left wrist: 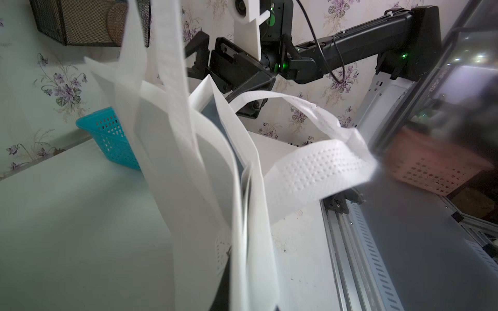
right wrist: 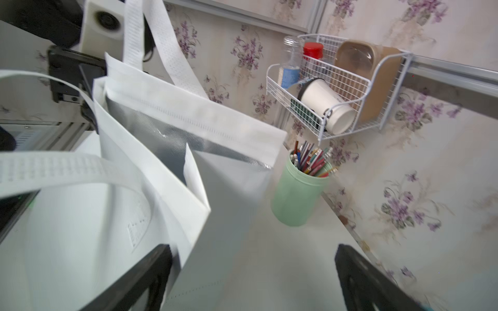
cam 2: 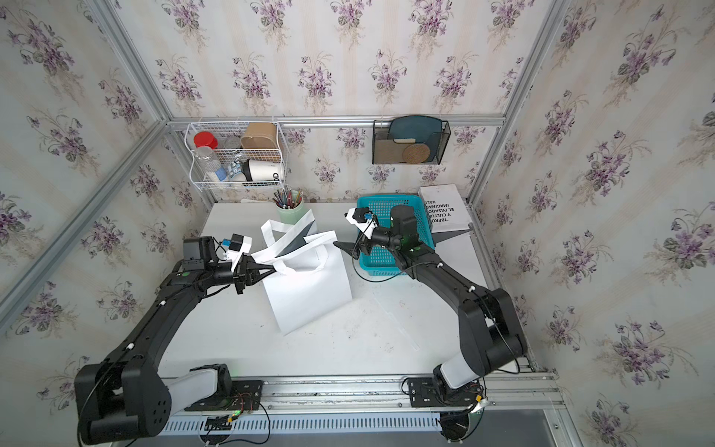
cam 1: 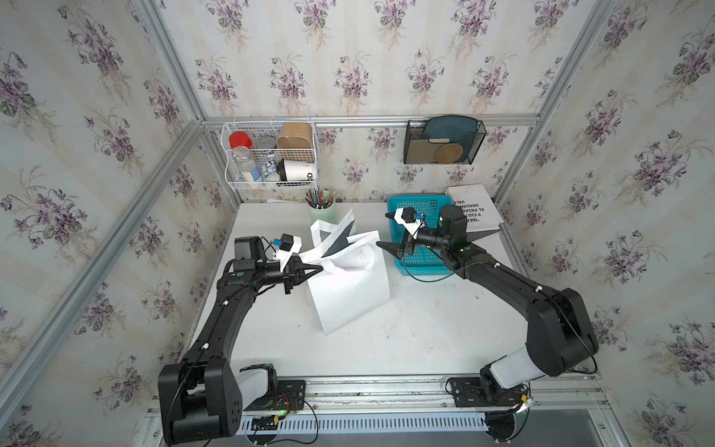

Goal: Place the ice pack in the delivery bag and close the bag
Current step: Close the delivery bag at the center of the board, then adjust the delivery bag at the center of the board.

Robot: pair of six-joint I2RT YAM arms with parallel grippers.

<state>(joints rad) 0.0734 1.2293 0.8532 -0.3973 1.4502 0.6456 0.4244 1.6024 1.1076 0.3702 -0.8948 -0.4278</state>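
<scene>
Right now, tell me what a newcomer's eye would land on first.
The tall white bag stands mid-table with its silver lining showing. The left fingers are shut on its top edge, while the right fingers gape wide at its other side, near the turquoise basket.

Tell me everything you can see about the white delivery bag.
The delivery bag is tall, white, fabric-like, with a silver foil lining, two flat embossed loop handles and a faint logo. It stands upright on the table, mouth partly open. The left gripper is shut on its top edge.
</scene>
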